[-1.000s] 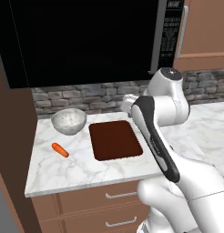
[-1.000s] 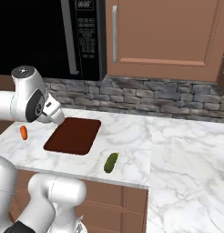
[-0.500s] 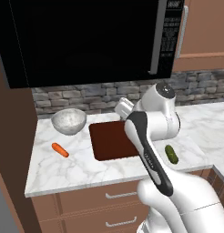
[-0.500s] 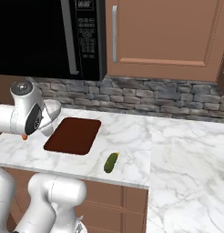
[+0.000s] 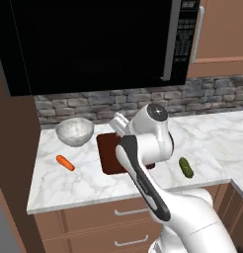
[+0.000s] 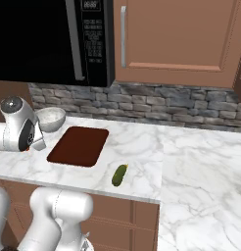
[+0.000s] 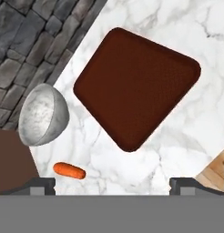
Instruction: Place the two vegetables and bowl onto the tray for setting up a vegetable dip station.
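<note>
Marble counter (image 7: 186, 132) below, fingertips (image 7: 41, 184) spread wide, gripping nothing. Carrot (image 7: 69, 170) just beyond left tip, bowl (image 7: 43, 114) farther past it, tray (image 7: 136, 86) ahead between both tips. Cucumber (image 6: 119, 175) well apart.

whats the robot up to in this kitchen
A white arm is setting up a veggie dip tray, and nothing is loaded yet. The tray sits bare on the marble counter. The bowl stands near the stone backsplash, the carrot lies beside the tray on the bowl's side, and the cucumber lies on the other side near the counter edge. The claw is open and holds nothing, looking down over the tray, bowl and carrot.
</note>
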